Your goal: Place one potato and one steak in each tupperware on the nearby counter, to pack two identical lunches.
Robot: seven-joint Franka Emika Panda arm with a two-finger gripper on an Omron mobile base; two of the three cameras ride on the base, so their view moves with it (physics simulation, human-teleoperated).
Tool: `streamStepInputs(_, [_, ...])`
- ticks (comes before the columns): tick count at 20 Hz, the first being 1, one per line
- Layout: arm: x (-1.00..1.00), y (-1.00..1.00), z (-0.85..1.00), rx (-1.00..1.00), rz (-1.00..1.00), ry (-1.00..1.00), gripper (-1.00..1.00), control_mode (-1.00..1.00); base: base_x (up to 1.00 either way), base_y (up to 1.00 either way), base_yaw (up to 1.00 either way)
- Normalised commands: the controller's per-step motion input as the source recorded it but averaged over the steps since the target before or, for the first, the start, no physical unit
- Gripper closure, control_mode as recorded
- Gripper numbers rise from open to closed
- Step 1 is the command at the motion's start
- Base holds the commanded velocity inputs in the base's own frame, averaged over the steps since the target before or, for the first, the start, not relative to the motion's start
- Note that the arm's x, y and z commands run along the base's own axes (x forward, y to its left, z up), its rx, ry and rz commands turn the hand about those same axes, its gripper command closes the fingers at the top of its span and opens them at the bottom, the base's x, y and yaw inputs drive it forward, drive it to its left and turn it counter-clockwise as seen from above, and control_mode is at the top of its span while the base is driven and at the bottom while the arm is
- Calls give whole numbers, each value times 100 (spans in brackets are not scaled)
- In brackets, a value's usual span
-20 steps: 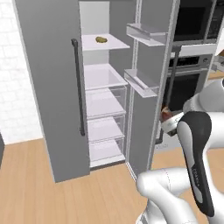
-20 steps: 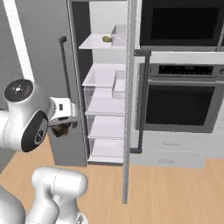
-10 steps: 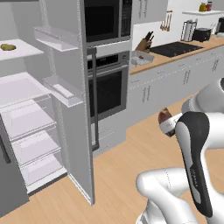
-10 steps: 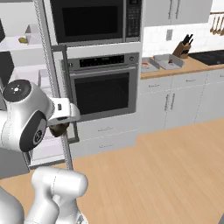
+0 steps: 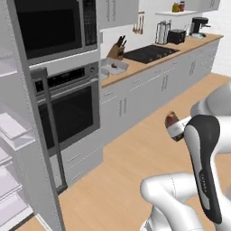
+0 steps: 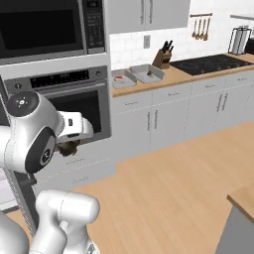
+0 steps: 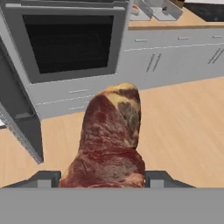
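A marbled red steak [image 7: 110, 142] sits between my gripper's [image 7: 105, 179] fingers, which are shut on it. The left base view has the steak [image 5: 171, 120] at the gripper [image 5: 174, 127], held over the floor well short of the cabinets. From the right base view, steak [image 6: 66, 148] and gripper [image 6: 69, 144] hang in front of the oven. Two light-grey tupperware trays [image 6: 122, 78] [image 6: 148, 73] lie side by side on the wood-grain counter [image 6: 183, 72], far from the gripper. Each holds a small reddish item, too small to name. The potato is out of view.
A built-in oven [image 6: 82, 101] with a microwave above stands left of the counter. The open fridge door [image 5: 34, 149] is at the near left. A knife block [image 6: 161, 56] and black cooktop [image 6: 208, 63] lie beyond the trays. Another counter corner [image 6: 243, 198] juts in at lower right.
The whole picture has swung from the open fridge to the oven and counter, so the base has turned. The steak stays held in the gripper.
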Motion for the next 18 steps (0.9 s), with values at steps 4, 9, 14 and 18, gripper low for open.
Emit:
streamStepInputs(4, [0, 0, 0, 0, 0, 0, 100, 100, 100, -7, 0])
streamStepInputs(9, [0, 0, 0, 0, 0, 0, 100, 100, 100, -39, 0])
streamStepInputs(14, [0, 0, 0, 0, 0, 0, 100, 100, 100, -37, 0])
streamStepInputs(18, [0, 0, 0, 0, 0, 0, 100, 100, 100, -17, 0])
